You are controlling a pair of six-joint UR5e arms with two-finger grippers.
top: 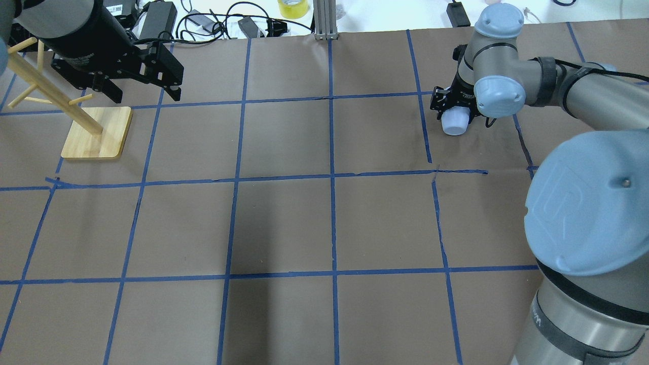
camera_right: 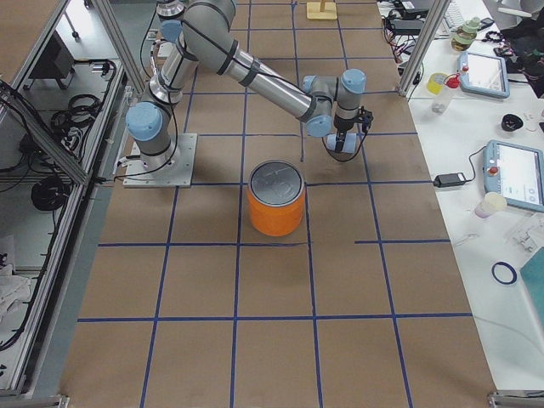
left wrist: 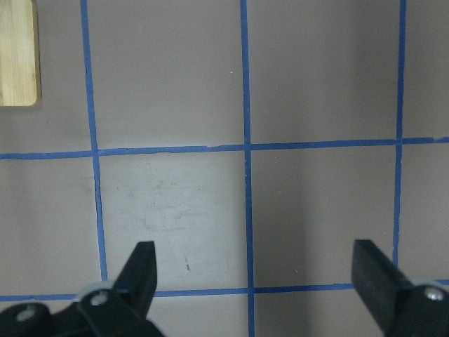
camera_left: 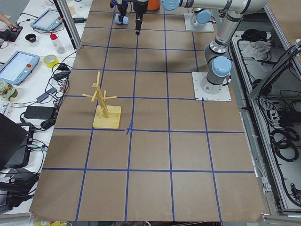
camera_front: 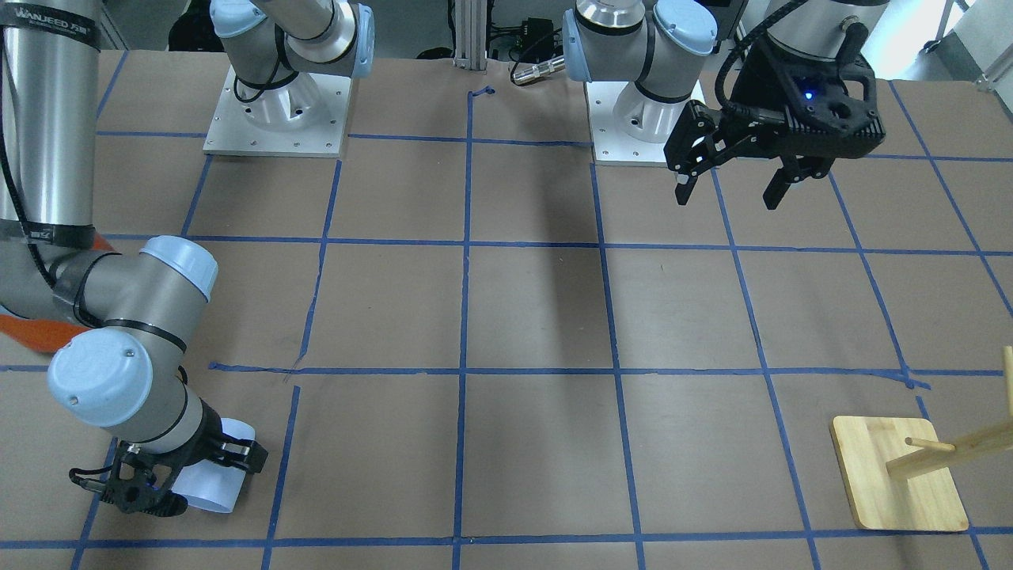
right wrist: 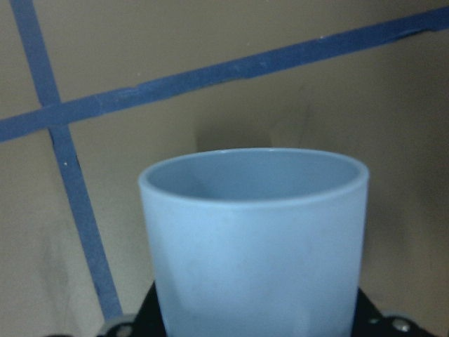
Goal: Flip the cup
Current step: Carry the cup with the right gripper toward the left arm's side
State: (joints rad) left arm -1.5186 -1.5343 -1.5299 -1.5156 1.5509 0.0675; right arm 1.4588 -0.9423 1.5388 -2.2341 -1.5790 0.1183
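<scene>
Just before the flip, I judge: the right jaws pinch the cup [camera_front: 208, 481], lying on its side on the worktop [camera_front: 538, 317] on the robot's right, setting down and release still undone, while the left jaws hang spread.

Lighting, even and diffuse from overhead, is leaving the table [camera_front: 538, 317] mid-toned with a soft dark shadow band running down its middle, is blowing out the white area beyond its far edge in the overhead view, and is casting a faint blurred shadow behind the cup [right wrist: 256, 239].
</scene>
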